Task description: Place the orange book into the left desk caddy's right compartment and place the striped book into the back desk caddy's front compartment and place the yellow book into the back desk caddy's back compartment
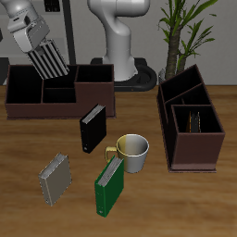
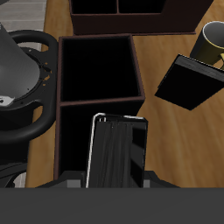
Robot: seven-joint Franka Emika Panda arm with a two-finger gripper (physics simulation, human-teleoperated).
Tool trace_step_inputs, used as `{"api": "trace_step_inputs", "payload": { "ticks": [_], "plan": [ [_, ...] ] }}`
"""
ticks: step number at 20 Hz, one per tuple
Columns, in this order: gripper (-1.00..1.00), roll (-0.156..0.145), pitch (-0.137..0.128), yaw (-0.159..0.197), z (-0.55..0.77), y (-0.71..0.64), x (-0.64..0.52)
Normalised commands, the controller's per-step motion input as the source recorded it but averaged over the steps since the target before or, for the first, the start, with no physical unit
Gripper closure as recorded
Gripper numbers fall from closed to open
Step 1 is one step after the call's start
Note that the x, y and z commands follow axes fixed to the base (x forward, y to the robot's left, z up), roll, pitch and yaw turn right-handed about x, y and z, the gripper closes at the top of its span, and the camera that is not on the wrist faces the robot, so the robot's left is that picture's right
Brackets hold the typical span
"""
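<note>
**Striped book over the back caddy: square it up before lowering**

The pincer (image 1: 38,46) is clamped on the top edge of the striped book (image 1: 49,63), which hangs clear of the tabletop (image 1: 185,204) at the upper left of the exterior frame. The book sits above the back desk caddy (image 1: 104,100) and leans off vertical. In the wrist view the striped book (image 2: 118,150) hangs over a dark open compartment (image 2: 96,68), with a divider just beside its lower edge.

My reading is that the step in hand is the drop into this caddy's front compartment. To do it well:

- Bring the book upright first, since a tilted lower corner is likely to catch a wall or divider.
- Check from the wrist view that the book's whole footprint lies inside one compartment, not straddling the divider.
- Descend slowly and straight, and part the fingers only once the lower edge is well below the rim.

The black book (image 1: 92,129), the mug (image 1: 135,152), the green book (image 1: 111,187) and the grey book (image 1: 55,179) stand well apart from the caddy, so they should not interfere
</note>
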Motion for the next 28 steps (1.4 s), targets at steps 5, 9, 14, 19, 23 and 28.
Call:
{"api": "trace_step_inputs", "payload": {
  "ticks": [5, 9, 14, 19, 23, 28],
  "plan": [
    [1.0, -0.062, -0.093, 0.073, 0.51, -0.31, 0.08],
    [1.0, 0.016, -0.032, 0.108, 0.09, -0.05, 0.0],
    [1.0, -0.016, -0.053, -0.08, 0.07, -0.15, 0.01],
    [1.0, -0.006, -0.048, -0.23, 0.13, -0.19, -0.11],
    [1.0, 0.053, 0.021, -0.09, -0.09, -0.19, -0.06],
    [1.0, 0.077, 0.072, 0.01, -0.33, -0.08, 0.05]
  ]
}}
